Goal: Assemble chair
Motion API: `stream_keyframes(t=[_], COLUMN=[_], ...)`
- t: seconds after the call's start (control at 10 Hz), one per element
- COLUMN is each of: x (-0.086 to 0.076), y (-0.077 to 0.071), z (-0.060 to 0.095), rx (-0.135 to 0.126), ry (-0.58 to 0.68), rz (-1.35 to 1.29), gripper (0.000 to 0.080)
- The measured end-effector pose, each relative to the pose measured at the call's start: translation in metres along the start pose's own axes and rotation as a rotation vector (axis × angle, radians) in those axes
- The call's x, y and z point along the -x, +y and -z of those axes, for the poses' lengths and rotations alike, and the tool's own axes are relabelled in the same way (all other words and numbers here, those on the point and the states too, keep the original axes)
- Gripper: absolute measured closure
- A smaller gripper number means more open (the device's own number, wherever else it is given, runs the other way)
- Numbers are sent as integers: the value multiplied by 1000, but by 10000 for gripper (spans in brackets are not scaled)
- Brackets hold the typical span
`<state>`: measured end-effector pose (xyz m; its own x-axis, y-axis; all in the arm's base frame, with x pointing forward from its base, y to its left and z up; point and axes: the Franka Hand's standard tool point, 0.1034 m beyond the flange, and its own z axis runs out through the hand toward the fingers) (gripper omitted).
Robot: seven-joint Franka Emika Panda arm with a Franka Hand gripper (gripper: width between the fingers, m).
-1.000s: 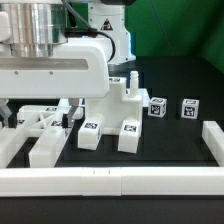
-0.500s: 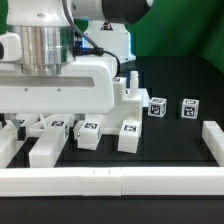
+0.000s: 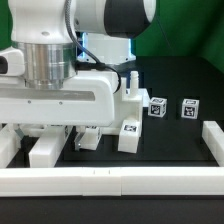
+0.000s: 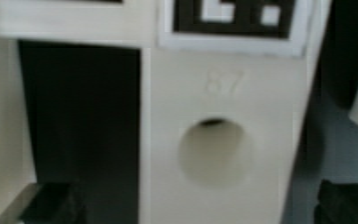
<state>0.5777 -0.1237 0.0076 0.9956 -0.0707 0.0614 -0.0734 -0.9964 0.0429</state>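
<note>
1. Hand (image 4: 202,206): spread. The two dark fingers (image 4: 55,204) stand apart, one on each long side of a leg bar (image 4: 226,120). Nothing is pinched. Whether either finger touches the bar cannot be told.
2. Governing relation: the leg bar lies straight below the hand, flat on the tabletop (image 3: 172,140). Its long axis runs crosswise to the closing line of the fingers, so closing would take the bar across its narrow width. An oval hole (image 4: 217,152) lies between the fingers and the bar's tag (image 4: 243,14).
3. Exterior view: the fingers and the bar between them show just below the wrist housing. The seat block (image 3: 122,100) stands just to the exterior view's right of the housing, with a tagged cube (image 3: 157,107) further right.
4. Change from the earlier frames: the housing sits lower, nearer the tabletop, and covers tagged parts that showed before. The parts in view have not shifted.
</note>
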Motion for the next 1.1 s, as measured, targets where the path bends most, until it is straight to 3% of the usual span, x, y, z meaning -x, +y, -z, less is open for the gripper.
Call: stream_keyframes(t=[0.4, 0.7, 1.1], x=[3, 2, 1], y=[2, -1, -4], z=[-3, -2, -2], rx=[1, 2, 1], ry=[-7, -5, -4], rz=[-14, -7, -3], gripper=[150, 514, 514])
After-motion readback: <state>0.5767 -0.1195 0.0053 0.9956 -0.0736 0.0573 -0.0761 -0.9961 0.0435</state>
